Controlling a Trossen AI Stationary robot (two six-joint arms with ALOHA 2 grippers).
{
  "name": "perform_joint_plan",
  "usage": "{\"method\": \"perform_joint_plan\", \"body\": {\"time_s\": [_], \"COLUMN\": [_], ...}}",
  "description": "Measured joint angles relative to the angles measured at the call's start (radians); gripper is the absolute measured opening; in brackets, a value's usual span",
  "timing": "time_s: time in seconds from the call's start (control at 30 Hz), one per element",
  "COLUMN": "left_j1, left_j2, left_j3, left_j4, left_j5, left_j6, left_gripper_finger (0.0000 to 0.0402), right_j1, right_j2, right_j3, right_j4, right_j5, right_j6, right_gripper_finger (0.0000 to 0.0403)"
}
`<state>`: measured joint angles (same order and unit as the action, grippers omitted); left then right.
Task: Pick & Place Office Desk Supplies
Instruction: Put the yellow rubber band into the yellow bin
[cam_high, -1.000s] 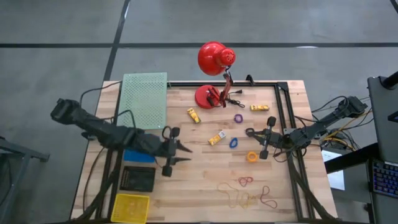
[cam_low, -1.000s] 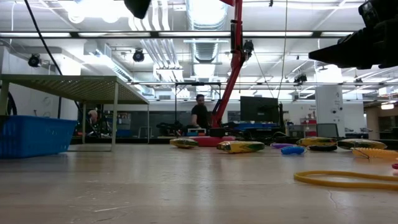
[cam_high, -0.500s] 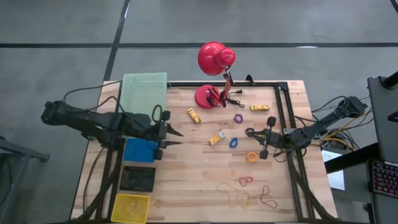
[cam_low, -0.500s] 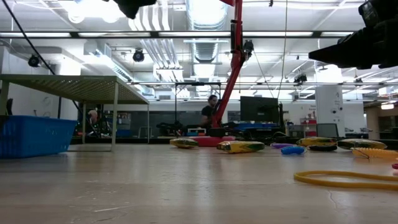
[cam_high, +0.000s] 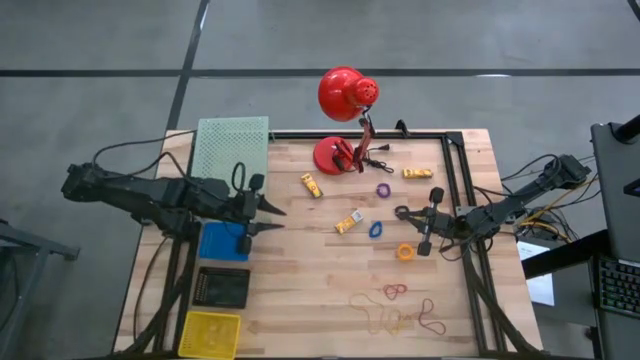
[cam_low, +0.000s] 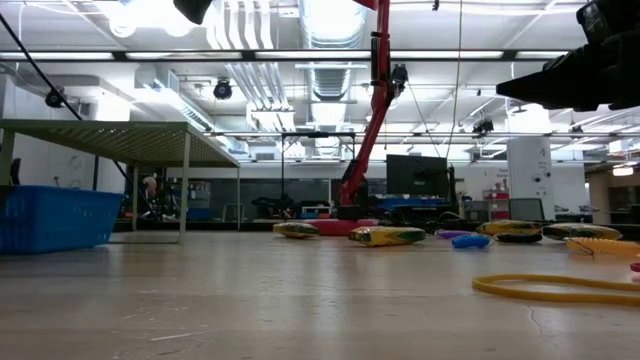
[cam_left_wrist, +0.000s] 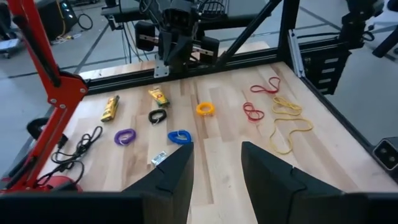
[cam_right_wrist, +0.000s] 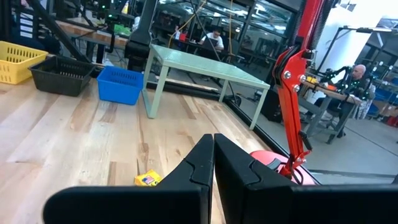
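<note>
**Left Hand Positioning Over the Bin Side Before the Next Pick**

The left hand is hovering at centre left of the high view, just right of the blue bin, with its fingers standing apart and nothing between them. The right hand is waiting at centre right, its fingers pressed together and empty.

The supplies are lying loose on the bench. A yellow piece is sitting above centre, and another yellow piece is lying near centre. A blue ring, a purple ring and an orange ring are grouped right of centre. Red and tan rubber bands are spread at lower right. The black bin and yellow bin are standing at lower left.

Recommended procedure, as a judgement:

1. Select one item only; the yellow piece above centre is nearest.
2. Approach from above with the fingers straddling its short side.
3. Descend until the tips are nearly touching the wood; these items are lying flat and thin.
4. Keep clear of the red lamp and its cable at upper centre.
</note>
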<state>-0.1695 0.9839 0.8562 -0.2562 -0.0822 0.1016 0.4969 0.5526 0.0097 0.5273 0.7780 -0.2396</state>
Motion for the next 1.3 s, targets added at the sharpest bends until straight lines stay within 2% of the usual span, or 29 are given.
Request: {"method": "perform_joint_plan", "body": {"time_s": [0.2, 0.97, 1.1, 1.2, 1.3], "left_j1": [0.000, 0.000, 0.000, 0.000, 0.000], "left_j2": [0.001, 0.001, 0.001, 0.001, 0.001], "left_j3": [0.000, 0.000, 0.000, 0.000, 0.000], "left_j4": [-0.010, -0.064, -0.064, -0.065, -0.065], "left_j5": [-0.006, -0.007, -0.007, -0.007, -0.007], "left_j6": [-0.001, 0.000, 0.000, 0.000, 0.000], "left_gripper_finger": [0.0136, 0.0136, 0.0136, 0.0136, 0.0136], "right_j1": [0.000, 0.000, 0.000, 0.000, 0.001], "right_j2": [0.000, 0.000, 0.001, 0.000, 0.003], "right_j3": [0.000, 0.000, 0.001, 0.054, 0.168], "right_j4": [-0.006, -0.006, 0.054, 0.029, -0.104], "right_j5": [0.000, 0.000, -0.003, -0.039, -0.053], "right_j6": [-0.049, -0.050, -0.131, -0.143, -0.152], "right_gripper_finger": [0.0008, 0.0008, 0.0008, 0.0008, 0.0008]}}
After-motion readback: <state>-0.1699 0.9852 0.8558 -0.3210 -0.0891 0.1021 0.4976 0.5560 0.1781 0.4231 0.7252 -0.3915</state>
